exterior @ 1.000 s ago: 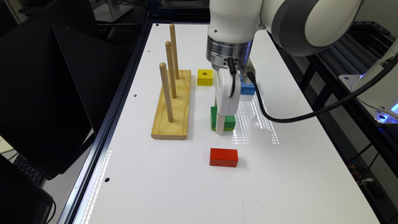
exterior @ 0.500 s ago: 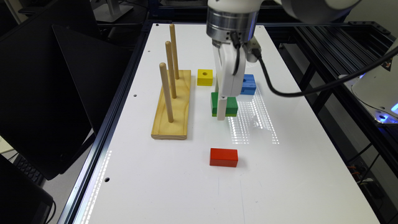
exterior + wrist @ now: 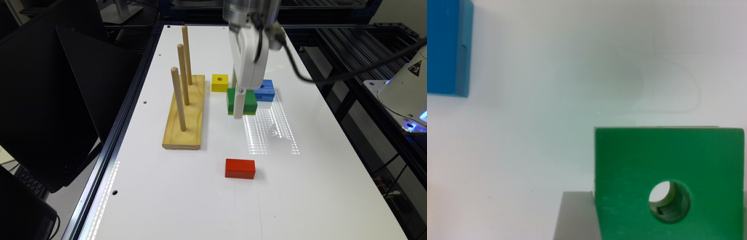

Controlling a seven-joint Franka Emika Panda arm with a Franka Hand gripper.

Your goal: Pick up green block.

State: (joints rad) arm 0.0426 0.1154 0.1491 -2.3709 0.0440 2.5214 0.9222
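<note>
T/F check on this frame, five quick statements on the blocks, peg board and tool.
1. The green block has a round hole through it. True.
2. The red block sits between the yellow block and the blue block. False: it lies alone, nearer the camera in the exterior view.
3. The wooden base carries three upright pegs. True.
4. A block is threaded on one of the pegs. False: all three pegs are bare.
5. The tool is at the green block. True.
</note>
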